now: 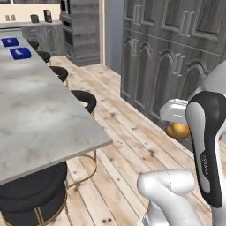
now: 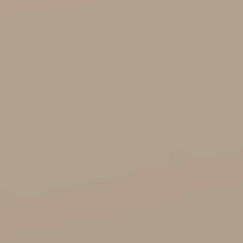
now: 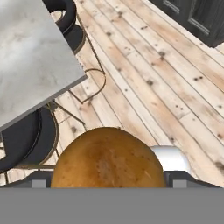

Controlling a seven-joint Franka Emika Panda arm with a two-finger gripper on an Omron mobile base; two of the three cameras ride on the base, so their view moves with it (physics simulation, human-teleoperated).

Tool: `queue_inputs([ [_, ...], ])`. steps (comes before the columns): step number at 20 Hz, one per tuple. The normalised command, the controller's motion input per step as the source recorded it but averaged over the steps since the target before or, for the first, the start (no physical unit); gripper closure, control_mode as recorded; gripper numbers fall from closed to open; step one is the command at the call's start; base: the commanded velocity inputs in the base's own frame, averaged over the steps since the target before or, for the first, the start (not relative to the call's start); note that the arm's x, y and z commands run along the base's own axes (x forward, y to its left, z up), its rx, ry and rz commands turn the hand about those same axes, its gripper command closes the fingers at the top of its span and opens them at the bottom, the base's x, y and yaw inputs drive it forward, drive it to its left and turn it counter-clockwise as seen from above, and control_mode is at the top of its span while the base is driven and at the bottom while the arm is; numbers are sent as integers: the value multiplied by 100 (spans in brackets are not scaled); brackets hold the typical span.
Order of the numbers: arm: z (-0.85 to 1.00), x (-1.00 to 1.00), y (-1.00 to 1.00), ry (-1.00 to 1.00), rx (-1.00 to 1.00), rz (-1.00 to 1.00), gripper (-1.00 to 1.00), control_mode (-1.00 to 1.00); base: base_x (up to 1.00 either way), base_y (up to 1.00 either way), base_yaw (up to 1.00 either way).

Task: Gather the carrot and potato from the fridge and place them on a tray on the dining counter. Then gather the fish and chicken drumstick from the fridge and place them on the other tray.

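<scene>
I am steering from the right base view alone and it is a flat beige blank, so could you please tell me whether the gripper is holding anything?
Observer: Yes. In the hand view the potato sits in the gripper, hiding most of the fingers.
Operator: Thank you. Are the trays anywhere near?
Observer: In the left base view two blue trays lie at the far end of the dining counter, well ahead of the arm.
Operator: What lies between us and them?
Observer: Black stools line the counter's edge over a wooden floor, with dark cabinets to the right.
</scene>
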Motion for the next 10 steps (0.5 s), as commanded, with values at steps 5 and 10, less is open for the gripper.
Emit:
queue_inputs([
  [5,0,0,0,0,0,0,100,100,61,-100,3],
  [10,0,0,0,0,0,0,100,100,95,-94,10],
])
